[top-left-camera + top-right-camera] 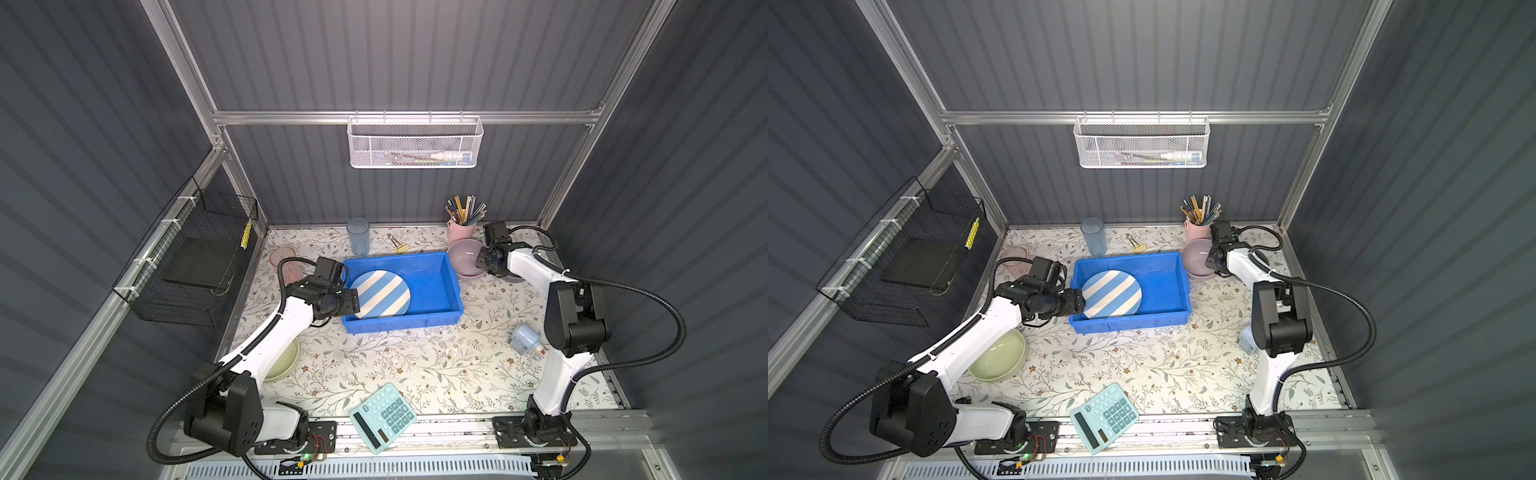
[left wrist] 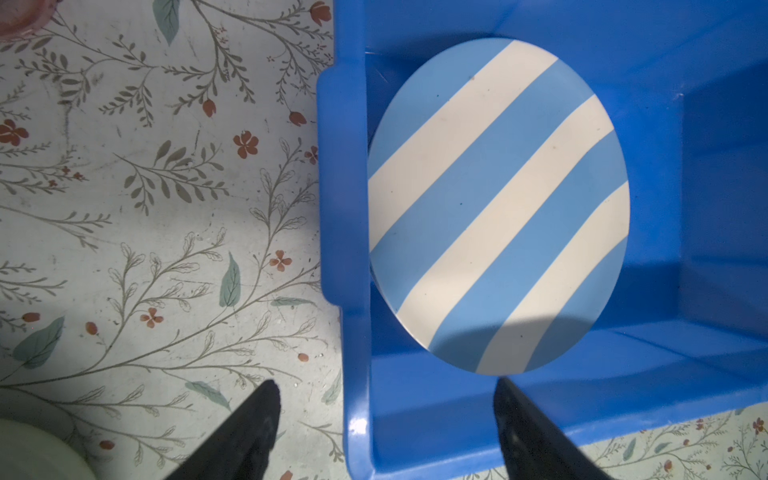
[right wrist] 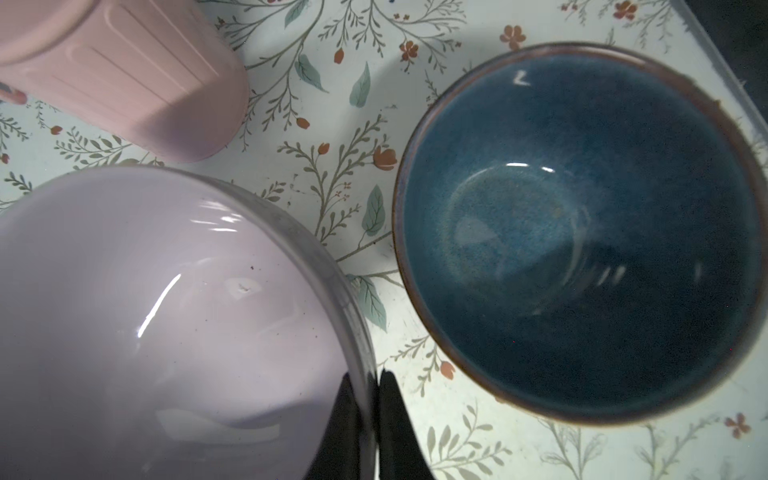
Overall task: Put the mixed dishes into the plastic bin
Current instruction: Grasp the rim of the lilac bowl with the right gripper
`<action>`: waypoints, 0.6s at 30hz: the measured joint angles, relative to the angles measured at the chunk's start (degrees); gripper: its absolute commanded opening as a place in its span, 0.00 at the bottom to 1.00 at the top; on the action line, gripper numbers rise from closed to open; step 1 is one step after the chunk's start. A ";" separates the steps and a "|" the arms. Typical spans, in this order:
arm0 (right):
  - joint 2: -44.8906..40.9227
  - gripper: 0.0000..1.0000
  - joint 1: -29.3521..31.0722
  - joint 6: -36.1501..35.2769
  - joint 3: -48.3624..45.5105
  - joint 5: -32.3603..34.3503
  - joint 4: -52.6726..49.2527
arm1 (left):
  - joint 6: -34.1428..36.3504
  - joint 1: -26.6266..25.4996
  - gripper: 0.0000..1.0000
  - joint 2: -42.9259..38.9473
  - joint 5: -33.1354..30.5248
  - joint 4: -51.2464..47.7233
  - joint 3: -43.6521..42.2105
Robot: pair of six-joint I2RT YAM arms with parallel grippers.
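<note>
Striped plate (image 1: pixel 380 294), blue and white, lies in the left half of the bright-blue plastic bin (image 1: pixel 456 291) and seems to tilt up against the bin's left wall. Left jaws stand spread wide and empty at the plate's left edge. In the left wrist view one black fingertip (image 2: pixel 262 415) hangs over the flowered worktop (image 2: pixel 145 208) outside the bin and its partner hangs over the bin's inside. The pair thus straddles the bin wall, with the plate just beyond the tips and touching neither.

Right jaws are clenched on the rim of the pink bowl (image 3: pixel 166 311), one finger inside the rim and one outside. In both top views this bowl is just beside the bin's far right corner; whether it is lifted off the worktop I cannot tell. Dark-blue bowl (image 3: pixel 582 228) stands near it but apart, and the pink cup of pencils (image 1: pixel 459 230) is behind.

Also outside the bin are an upright blue tumbler (image 1: pixel 358 237) behind it and a pale-green bowl (image 1: pixel 998 355) partly under the left arm.
</note>
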 measured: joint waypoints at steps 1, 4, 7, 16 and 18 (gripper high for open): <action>0.00 0.00 0.00 -0.50 0.46 0.37 -0.17 | 0.00 0.02 0.82 0.00 0.00 0.00 0.00; 0.46 0.00 -0.02 -1.97 2.47 1.81 -1.18 | 0.02 0.04 0.82 0.00 0.00 0.00 -0.04; 0.96 0.00 -0.13 -2.93 4.39 2.89 -1.31 | 0.00 0.04 0.82 0.00 0.02 -0.02 -0.09; 1.01 0.00 0.09 -5.86 6.62 5.09 -0.87 | 0.02 0.04 0.82 0.00 0.00 -0.07 -0.33; 0.94 0.00 0.02 -6.45 6.62 4.98 -1.55 | 0.02 0.04 0.82 0.00 0.00 -0.07 -0.33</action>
